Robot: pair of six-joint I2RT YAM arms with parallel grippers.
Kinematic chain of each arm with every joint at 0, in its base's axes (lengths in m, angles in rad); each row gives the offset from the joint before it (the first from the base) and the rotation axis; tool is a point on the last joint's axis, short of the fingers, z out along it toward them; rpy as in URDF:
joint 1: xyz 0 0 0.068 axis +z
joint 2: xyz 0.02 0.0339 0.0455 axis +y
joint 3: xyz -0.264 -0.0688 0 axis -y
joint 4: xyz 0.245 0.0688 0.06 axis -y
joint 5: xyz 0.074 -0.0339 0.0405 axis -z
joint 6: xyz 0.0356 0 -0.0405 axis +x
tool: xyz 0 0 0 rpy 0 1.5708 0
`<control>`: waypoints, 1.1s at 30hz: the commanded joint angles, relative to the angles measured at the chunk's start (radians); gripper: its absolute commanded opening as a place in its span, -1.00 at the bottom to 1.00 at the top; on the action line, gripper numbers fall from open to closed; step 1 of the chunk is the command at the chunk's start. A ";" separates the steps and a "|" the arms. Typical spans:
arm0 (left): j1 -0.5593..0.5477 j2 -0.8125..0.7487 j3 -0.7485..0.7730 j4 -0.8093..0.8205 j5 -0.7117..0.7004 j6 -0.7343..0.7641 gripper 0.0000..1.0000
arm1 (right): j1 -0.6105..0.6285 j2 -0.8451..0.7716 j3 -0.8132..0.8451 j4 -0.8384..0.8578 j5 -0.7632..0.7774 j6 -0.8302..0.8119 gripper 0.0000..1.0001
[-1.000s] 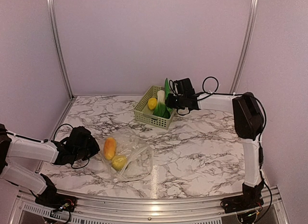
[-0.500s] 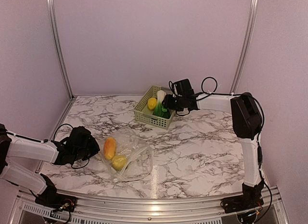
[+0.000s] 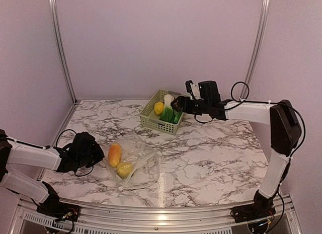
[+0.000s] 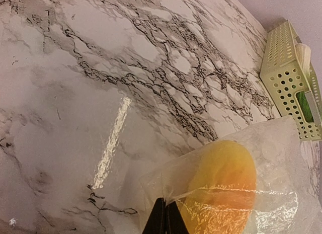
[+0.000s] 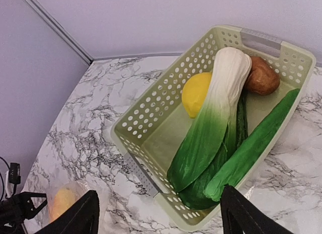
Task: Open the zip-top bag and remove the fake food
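Fingers of the left gripper [image 4: 165,205] are pressed fully together, with the edge film of the zip-top bag [image 3: 135,164] caught at their tips. This gripper sits low over the near-left part of the marble table [image 3: 211,153], at the bag's left edge.

Fingers of the right gripper [image 5: 158,191] stand wide apart and hold nothing. They hang over the near rim of the pale green basket [image 5: 151,118], one finger to each side of the basket's lower corner in the wrist view.

Location of the bag: it lies flat and crinkled on the table, near the front edge, its far corner close to the basket. Two pieces of fake food are inside it:
- an orange-yellow mango [image 4: 221,178], just beside the closed left fingertips and under the clear film;
- a smaller yellow fruit [image 3: 124,169], nearer the front edge of the table.

Contents of the basket (which stands toward the back of the table, about midway across):
- a yellow lemon [image 5: 196,93] against the perforated wall;
- a white-green leafy vegetable [image 5: 214,118] lying diagonally, touching the lemon;
- a brown piece [image 5: 261,75] at the far corner, touching the white end of the leafy vegetable;
- a long green pod [image 5: 256,138] along the right wall, its lower end reaching the near rim.
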 commanded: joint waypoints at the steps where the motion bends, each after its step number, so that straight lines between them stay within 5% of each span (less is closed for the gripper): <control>1: 0.005 -0.013 -0.010 -0.028 -0.004 0.007 -1.00 | 0.032 -0.135 -0.144 0.126 -0.124 -0.077 0.55; 16: 0.005 -0.056 -0.023 -0.048 -0.001 0.000 -1.00 | 0.346 -0.484 -0.650 0.269 -0.145 -0.130 0.01; 23: 0.004 -0.051 -0.025 -0.045 0.020 0.006 -1.00 | 0.444 -0.349 -0.746 0.467 -0.113 -0.200 -0.03; 33: 0.004 -0.039 -0.012 -0.046 0.051 0.027 -1.00 | 0.527 -0.019 -0.572 0.643 -0.068 -0.348 -0.10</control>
